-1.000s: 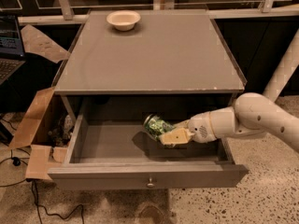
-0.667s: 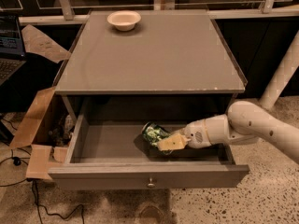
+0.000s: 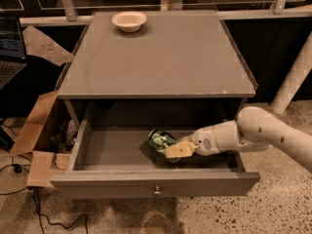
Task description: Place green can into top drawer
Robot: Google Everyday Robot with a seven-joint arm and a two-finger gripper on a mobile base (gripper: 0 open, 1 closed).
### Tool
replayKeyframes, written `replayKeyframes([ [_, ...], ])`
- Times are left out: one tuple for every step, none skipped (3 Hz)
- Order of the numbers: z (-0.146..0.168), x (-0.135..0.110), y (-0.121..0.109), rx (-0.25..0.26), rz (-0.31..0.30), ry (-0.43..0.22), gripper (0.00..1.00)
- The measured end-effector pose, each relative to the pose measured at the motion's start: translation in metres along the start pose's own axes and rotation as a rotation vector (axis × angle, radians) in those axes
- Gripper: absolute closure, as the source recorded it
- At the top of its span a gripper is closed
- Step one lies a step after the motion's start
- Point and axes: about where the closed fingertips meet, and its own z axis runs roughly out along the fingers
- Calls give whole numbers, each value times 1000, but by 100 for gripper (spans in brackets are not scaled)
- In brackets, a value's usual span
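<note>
Grey cabinet is the reference. Top drawer is pulled fully out of the cabinet front, its floor exposed under the cabinet top's front edge. White robot arm comes in from the cabinet's right side, crosses the drawer's right wall and angles down into the drawer. Open cardboard box sits on the floor against the cabinet's left side, with a laptop further left of the cabinet. 1 beige bowl stands on the cabinet top at the back, left of centre. Gripper is inside the drawer, just right of the cabinet's centre line, low near the drawer floor, beige fingers pointing toward the cabinet's left side. Jaws are opening at the green can. The can is inside the drawer near the cabinet's centre line, tilted, one silver end toward the cabinet's back left; can't tell whether it touches the drawer floor. 1 small round knob at the middle of the drawer front, below the can.
</note>
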Motion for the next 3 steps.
replayKeyframes([
  [0, 0, 0, 0, 0, 0, 39],
  [0, 0, 0, 0, 0, 0, 15],
  [0, 0, 0, 0, 0, 0, 0],
])
